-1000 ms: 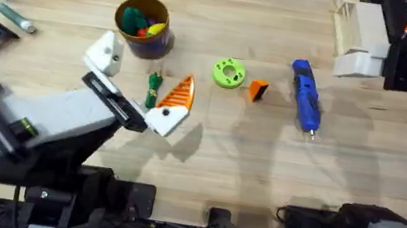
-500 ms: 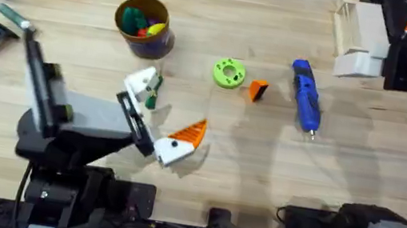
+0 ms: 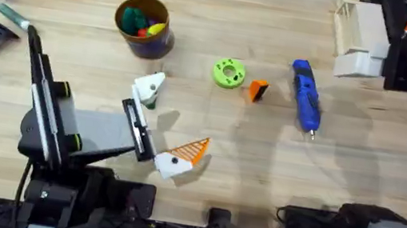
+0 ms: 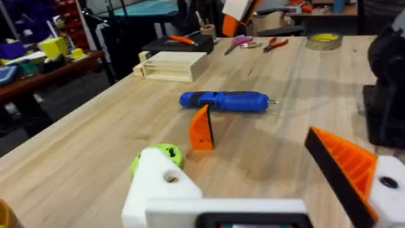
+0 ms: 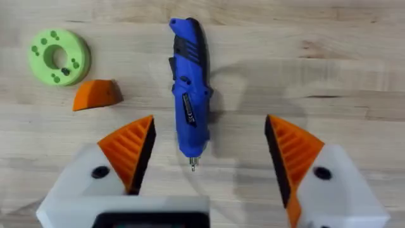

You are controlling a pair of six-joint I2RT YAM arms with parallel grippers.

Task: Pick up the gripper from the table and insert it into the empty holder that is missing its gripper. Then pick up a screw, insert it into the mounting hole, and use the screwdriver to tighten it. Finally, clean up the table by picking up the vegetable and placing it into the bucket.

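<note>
Left gripper (image 3: 163, 124) low over the table (image 3: 261, 163), spread wide and empty: bare white holder (image 3: 148, 87) on one side, orange-padded finger (image 3: 181, 155) opposite. Loose orange gripper (image 3: 257, 90) well ahead, between lime-green disc (image 3: 228, 73) and blue screwdriver (image 3: 305, 94). Right gripper (image 5: 205, 164) open, empty, straddling the screwdriver tip.

Loose gripper (image 3: 257, 90) on the table (image 3: 262, 155), between ring disc (image 3: 228, 72) and screwdriver (image 3: 306, 94).

No readable text; a small label on the screwdriver (image 5: 189, 104), too blurred to read
</note>
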